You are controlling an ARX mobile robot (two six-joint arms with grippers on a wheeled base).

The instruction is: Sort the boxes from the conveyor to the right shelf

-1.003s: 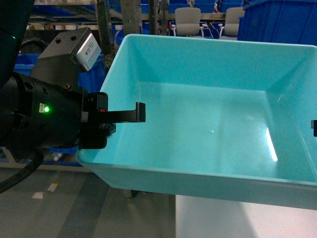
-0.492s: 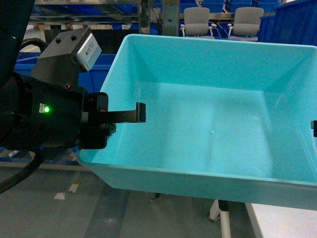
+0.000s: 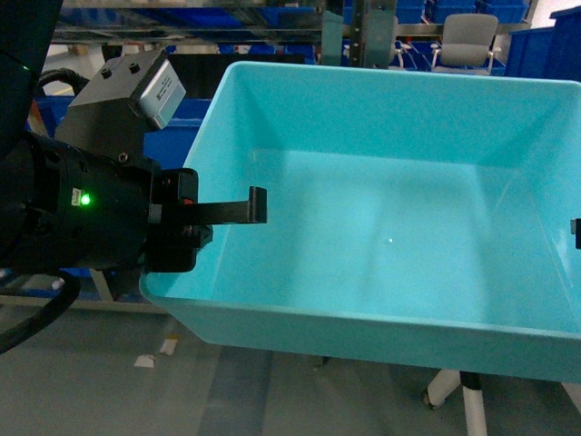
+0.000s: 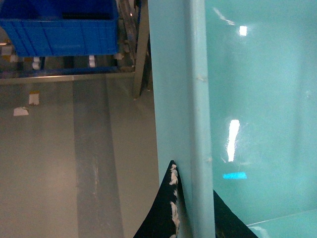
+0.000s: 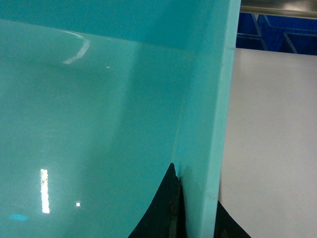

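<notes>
A light turquoise box fills the head view, held up above the floor between both arms. My left gripper is shut on the box's left wall, with one black finger inside and the other outside. The left wrist view shows the left gripper with its jaws pinching that wall. My right gripper is shut on the right wall; in the head view only its fingertip shows. The pale grey conveyor lies just beyond that wall. The right shelf is out of view.
Dark blue bins sit on a low steel rack with an upright post beside them. Behind the box are steel uprights, more blue bins and a grey office chair. Paper scraps and a chair castor are on the floor.
The background has slid to the right in the head view and the white surface at the lower right has left the frame. The box and both grippers keep the same hold.
</notes>
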